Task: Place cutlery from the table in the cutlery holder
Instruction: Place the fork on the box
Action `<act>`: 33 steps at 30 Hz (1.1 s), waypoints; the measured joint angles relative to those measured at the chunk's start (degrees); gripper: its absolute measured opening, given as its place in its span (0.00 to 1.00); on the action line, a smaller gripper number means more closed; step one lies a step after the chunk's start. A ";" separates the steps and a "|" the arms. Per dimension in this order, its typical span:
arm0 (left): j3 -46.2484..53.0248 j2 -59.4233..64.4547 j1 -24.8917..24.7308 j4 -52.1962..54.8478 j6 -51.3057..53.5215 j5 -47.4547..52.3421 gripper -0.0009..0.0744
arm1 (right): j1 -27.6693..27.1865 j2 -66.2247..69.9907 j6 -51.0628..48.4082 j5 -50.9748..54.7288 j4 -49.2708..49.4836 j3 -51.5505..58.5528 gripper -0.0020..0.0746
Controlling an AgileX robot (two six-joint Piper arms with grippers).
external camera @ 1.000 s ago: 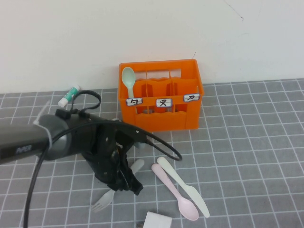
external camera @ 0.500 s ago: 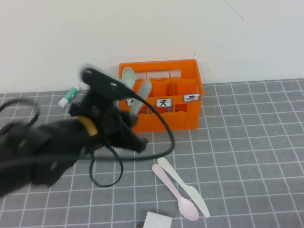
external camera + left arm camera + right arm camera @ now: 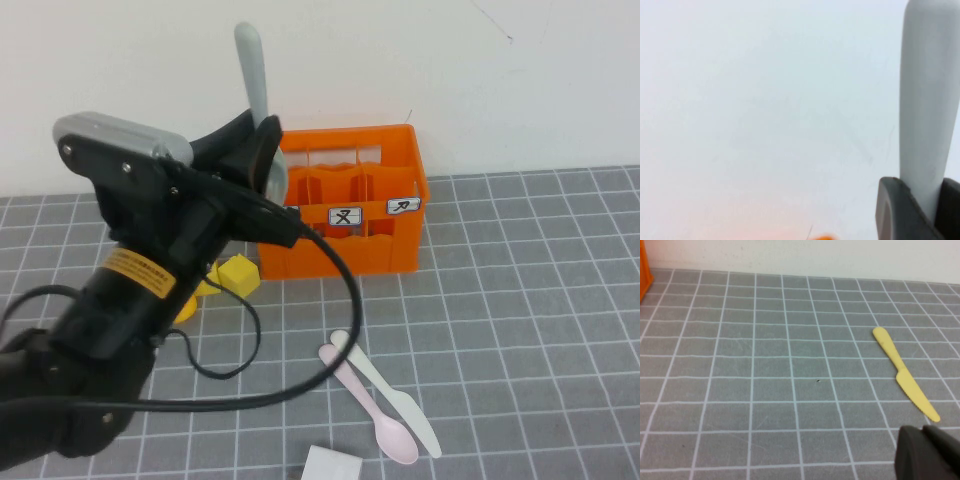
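While the left arm fills the near-left of the high view, its left end effector (image 3: 258, 150) is raised up by the left end of the cutlery holder (image 3: 375, 245), pinching the grey fork (image 3: 253, 68) w/ the handle pointing straight up against the white wall; the tines can't be seen. In the left wrist view the fork handle (image 3: 929, 100) rises out between two dark fingers (image 3: 897, 210). Pale pink spoon (image 3: 368, 403) & cream-white knife (image 3: 386, 394) lie side by side on the table (image 3: 520, 330), near the front edge, apart from the holder. Small yellow block (image 3: 238, 273) sits just left of the holder, partly behind the arm. Right end effector (image 3: 927, 455) shows only as a dark tip in the right wrist view, low over the table near a yellow knife (image 3: 905, 373); can't tell whether it's spread or pressed together.
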 joint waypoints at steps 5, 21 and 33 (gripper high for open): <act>-2.88 7.43 0.00 2.93 -1.36 -8.22 0.15 | 0.00 0.00 0.00 0.00 0.00 0.00 0.02; -24.22 28.65 2.73 4.01 -3.14 -4.66 0.15 | 0.00 0.00 0.00 0.00 0.00 0.00 0.02; -29.06 35.83 2.73 4.02 -2.37 0.64 0.28 | 0.00 0.00 0.00 0.00 0.00 0.00 0.02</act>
